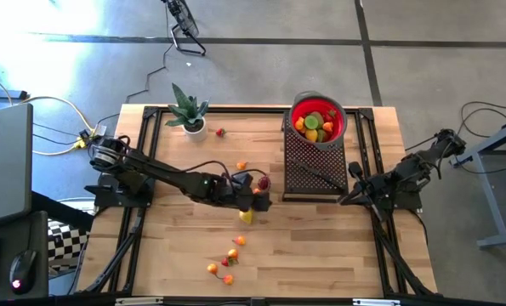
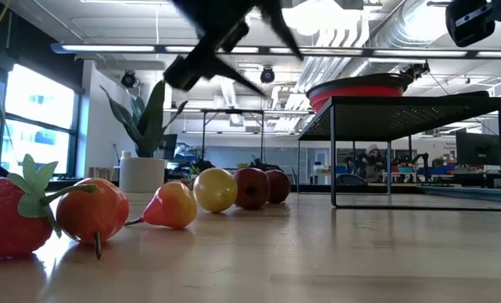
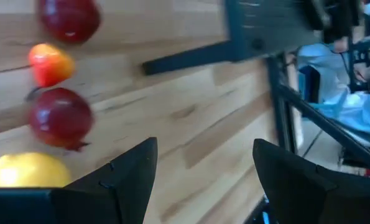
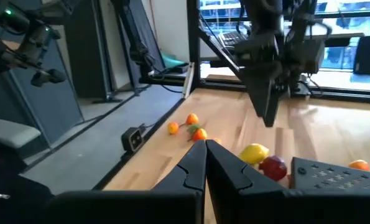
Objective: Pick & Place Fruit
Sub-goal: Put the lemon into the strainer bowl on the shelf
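Several fruits already lie in the red bowl (image 1: 318,121) on the dark mesh stand (image 1: 314,166), but many are left on the worktop (image 1: 321,246): a lemon (image 1: 247,216) and red ones in the middle, a small group near the front edge, and one beside the potted plant (image 1: 187,110). The left gripper (image 1: 254,192) hovers over the middle group with its jaws open and empty, the lemon and a dark red fruit (image 3: 60,117) lying just beside them, not between. The right gripper (image 1: 352,195) waits at the right side with jaws closed on nothing.

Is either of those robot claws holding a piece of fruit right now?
No, nothing is held. The left gripper hangs open and empty near the yellow lemon; the right gripper is shut on nothing, off beside the black rack.
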Motion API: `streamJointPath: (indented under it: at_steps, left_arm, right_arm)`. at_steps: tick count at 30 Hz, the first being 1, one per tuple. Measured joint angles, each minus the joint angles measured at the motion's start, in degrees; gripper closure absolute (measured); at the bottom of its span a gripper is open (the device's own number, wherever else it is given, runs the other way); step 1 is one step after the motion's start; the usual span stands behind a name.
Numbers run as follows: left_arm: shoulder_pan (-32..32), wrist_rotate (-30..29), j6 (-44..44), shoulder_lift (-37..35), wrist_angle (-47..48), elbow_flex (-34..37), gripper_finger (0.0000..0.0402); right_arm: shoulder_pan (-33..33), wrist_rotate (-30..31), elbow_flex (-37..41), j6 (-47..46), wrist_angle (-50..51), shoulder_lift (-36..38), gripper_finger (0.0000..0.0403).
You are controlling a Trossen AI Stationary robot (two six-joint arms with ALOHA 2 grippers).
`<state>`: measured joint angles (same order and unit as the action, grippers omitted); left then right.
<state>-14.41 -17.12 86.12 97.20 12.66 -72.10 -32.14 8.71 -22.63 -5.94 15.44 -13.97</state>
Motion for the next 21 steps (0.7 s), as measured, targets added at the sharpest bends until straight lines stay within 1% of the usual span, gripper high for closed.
streamJointPath:
  at_steps: [2,3,6,7,9,11,13,15,17,19,21]
  left_arm:
    - [-1.1,-1.5,-0.4,1.8,1.8,-3.9,0.0142]
    - [-1.7,-2.2,-0.5,2.7,4.4,-6.4,0.0142]
    - [-2.7,-3.1,0.5,7.0,16.8,-15.5,0.0142]
    - [-2.8,-2.7,1.8,8.5,20.9,-18.7,0.0142]
    - [-2.9,-0.8,4.4,11.3,33.1,-24.2,0.0142]
    - [-2.7,2.0,6.8,14.2,37.8,-28.9,0.0142]
    - [-2.1,4.1,7.3,15.8,44.6,-31.3,0.0142]
    - [-1.9,4.8,6.7,16.6,43.7,-32.4,0.0142]
    - [-1.6,4.8,5.5,16.5,45.7,-32.3,0.0142]
    - [-1.6,4.8,3.5,17.0,44.8,-32.4,0.0142]
    - [-1.6,4.8,2.4,17.2,46.7,-32.2,0.0142]
  right_arm:
    - [0.0,-1.0,0.0,-0.4,0.3,0.0,0.0401]
    - [0.0,-1.7,0.0,-0.4,0.7,0.0,0.0401]
    - [0.0,-2.9,0.0,-0.5,0.7,0.0,0.0401]
    - [0.0,-2.9,0.0,-0.5,0.7,0.0,0.0401]
    - [0.0,-2.9,0.0,-0.3,0.8,0.0,0.0401]
    - [0.0,-3.1,0.0,-0.3,1.3,0.3,0.0401]
    - [0.0,-3.2,0.0,-0.3,1.1,0.3,0.0401]
    - [0.0,-3.4,0.0,-0.3,1.8,0.5,0.0401]
    - [0.0,-3.9,0.0,-0.3,1.3,0.5,0.0401]
    - [0.0,-4.5,0.0,-0.3,1.7,0.6,0.0401]
    - [0.0,-4.5,0.0,-0.3,1.6,0.6,0.0401]
